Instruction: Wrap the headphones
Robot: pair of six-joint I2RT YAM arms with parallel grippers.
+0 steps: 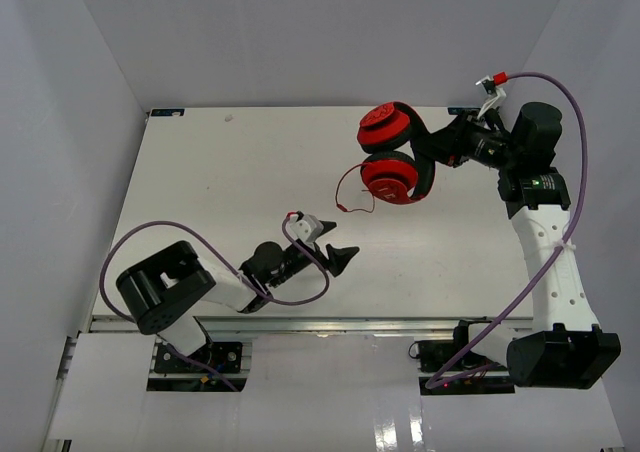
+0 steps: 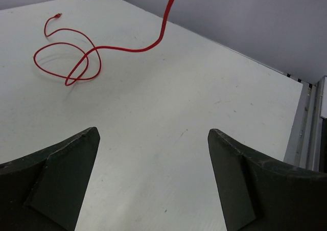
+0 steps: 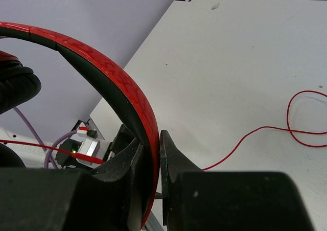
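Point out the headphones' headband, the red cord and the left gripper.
headband (image 3: 122, 85): right wrist view, red outer curve.
red cord (image 2: 127, 50): left wrist view, stretch beside loops.
left gripper (image 2: 153, 133): left wrist view, midway between fingertips.

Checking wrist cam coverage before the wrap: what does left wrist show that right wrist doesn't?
Left wrist only: the whole loose coil of the cord with its plug.
Right wrist only: the right claw shut on the headband, plus a black ear pad at the left edge.
Both: part of the red cord lying on the white table.
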